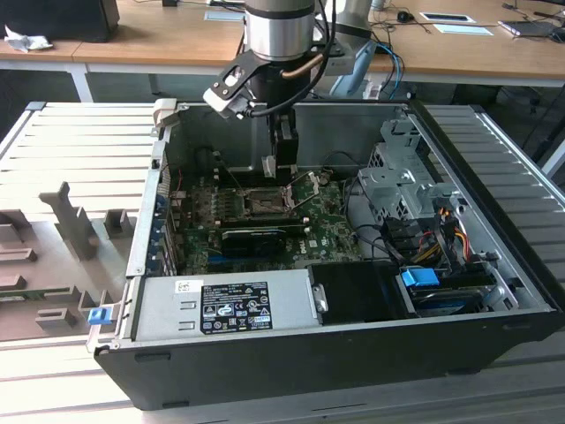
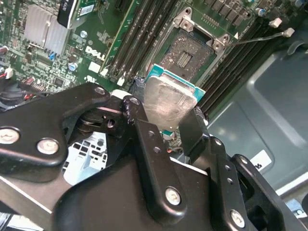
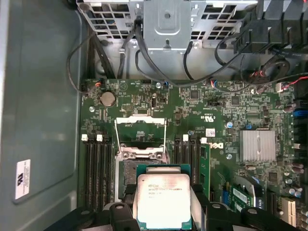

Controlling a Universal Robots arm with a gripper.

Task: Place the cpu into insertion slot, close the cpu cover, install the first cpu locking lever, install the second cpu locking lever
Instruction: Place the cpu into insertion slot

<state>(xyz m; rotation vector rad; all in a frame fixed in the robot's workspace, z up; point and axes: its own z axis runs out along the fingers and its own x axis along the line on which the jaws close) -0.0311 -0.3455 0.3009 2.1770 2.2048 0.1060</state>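
My gripper (image 2: 169, 121) is shut on the cpu (image 2: 168, 98), a flat square chip with a pale metal top and a green rim, pinched by its edges between the black fingers (image 2: 144, 132). The chip hangs tilted above the green board, just short of the insertion slot (image 2: 191, 52), a dark square socket with a silver rim that lies bare. In the first wrist view the cpu (image 3: 163, 198) overlaps the near edge of the slot (image 3: 126, 172), and the cpu cover (image 3: 139, 119) is swung open beyond it. In the exterior view the gripper (image 1: 281, 163) hovers over the slot (image 1: 259, 201).
Memory slots (image 3: 98, 168) flank the socket on both sides. A finned heat sink (image 3: 257, 144), a metal drive cage (image 3: 166, 19) with loose cables, a long black card (image 1: 256, 237) and the power supply (image 1: 229, 305) crowd the case. The case walls (image 1: 146, 212) stand close around the board.
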